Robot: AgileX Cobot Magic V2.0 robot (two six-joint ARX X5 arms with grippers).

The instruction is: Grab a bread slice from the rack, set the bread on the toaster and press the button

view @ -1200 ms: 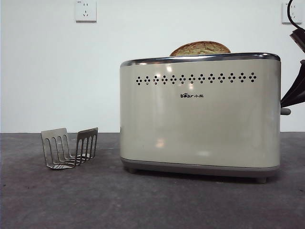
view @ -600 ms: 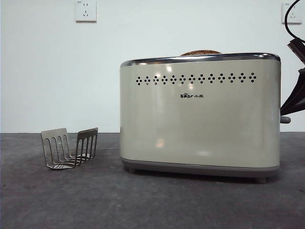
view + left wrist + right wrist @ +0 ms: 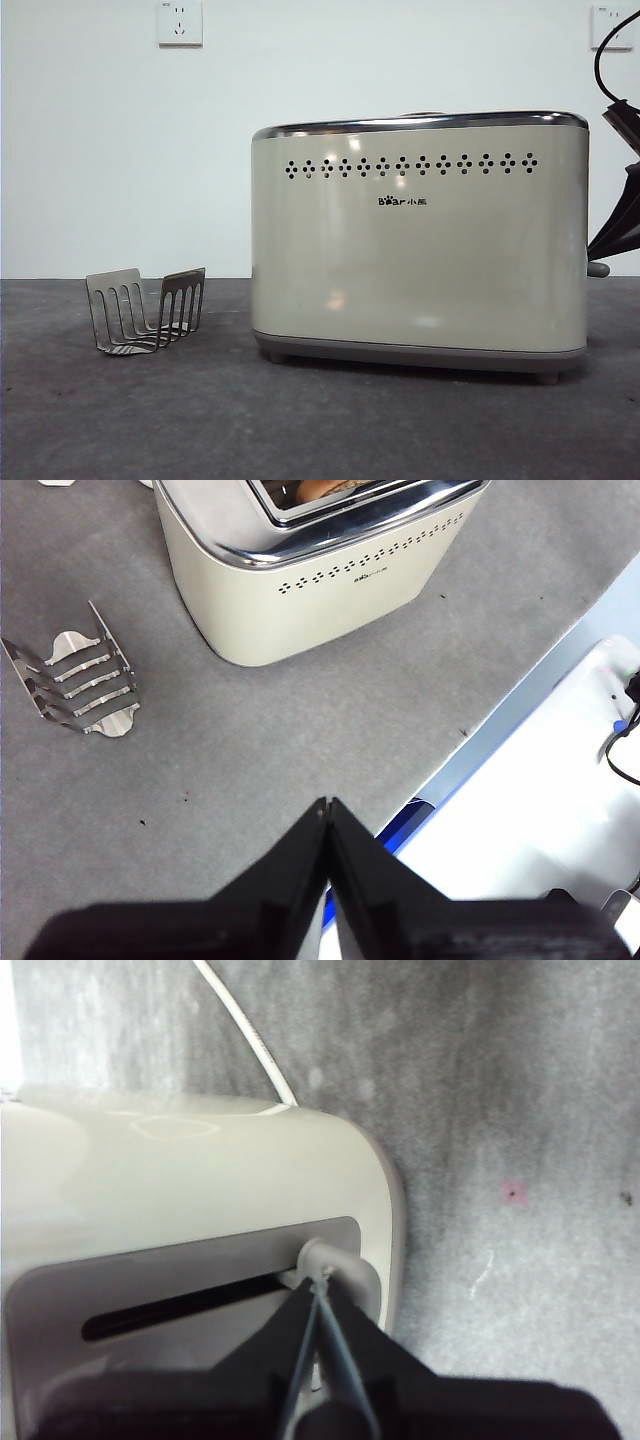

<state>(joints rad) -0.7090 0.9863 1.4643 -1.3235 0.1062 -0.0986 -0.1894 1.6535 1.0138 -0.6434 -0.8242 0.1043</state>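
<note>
With bread sunk inside the cream chrome-rimmed toaster (image 3: 420, 240), I'm pressing its grey lever button (image 3: 335, 1260) using the right pincer (image 3: 318, 1290), tips together; left pincer (image 3: 327, 810) idling closed.

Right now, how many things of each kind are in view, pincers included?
Toaster: 1
Bread slice, sunk in the slot: 1
Rack: 1
Button: 1
Wall sockets: 2
Pincers, left pincer and right pincer: 2
Total: 8

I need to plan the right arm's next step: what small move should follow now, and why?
Probably lift the right hand off the button and back away. Its shut tips rest on the lever, which sits low on the toaster, and the slice of bread sits down in the slot, so the press looks done.
</note>
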